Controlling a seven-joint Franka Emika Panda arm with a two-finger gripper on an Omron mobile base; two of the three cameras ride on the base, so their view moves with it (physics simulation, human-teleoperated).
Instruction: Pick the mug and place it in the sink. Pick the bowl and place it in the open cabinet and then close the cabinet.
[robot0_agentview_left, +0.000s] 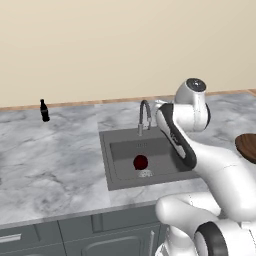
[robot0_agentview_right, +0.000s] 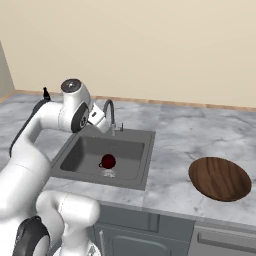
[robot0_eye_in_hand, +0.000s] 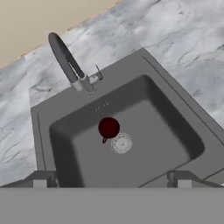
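At the centre of the hand view, a dark red mug (robot0_eye_in_hand: 108, 127) sits in the sink (robot0_eye_in_hand: 175, 131) beside the drain, so that step looks done; the fingers (robot0_eye_in_hand: 111, 178) are spread and empty; the bowl (robot0_agentview_right: 219, 178), lower right on the counter (robot0_agentview_right: 175, 135), remains.

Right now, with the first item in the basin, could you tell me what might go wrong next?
The mug lies beside the drain in the sink; withdrawing carelessly, the open hand could clip the faucet. The bowl sits near the counter's front edge, so a poor grasp might push it off.
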